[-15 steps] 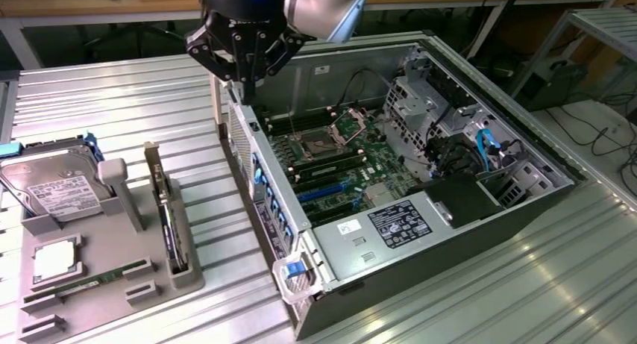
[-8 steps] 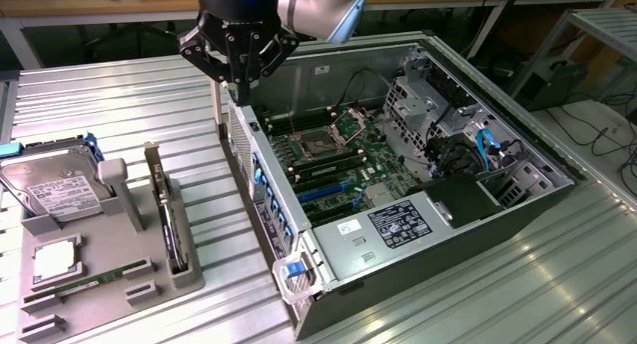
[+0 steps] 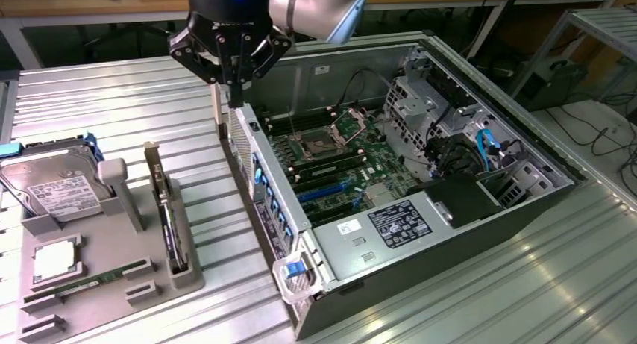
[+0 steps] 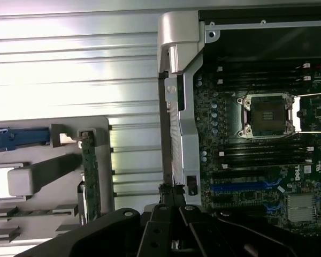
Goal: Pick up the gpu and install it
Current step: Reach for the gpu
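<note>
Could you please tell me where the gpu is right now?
In the exterior view, the gpu stands on edge in the grey holder on that view's left, between the hard drive and the open computer case.

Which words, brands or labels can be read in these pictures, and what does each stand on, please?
"DELL": white print on the motherboard, in the wrist view.
White label on the hard drive: too small to read.
Black label inside the computer case: too small to read.
White sticker beside it: too small to read.
</note>
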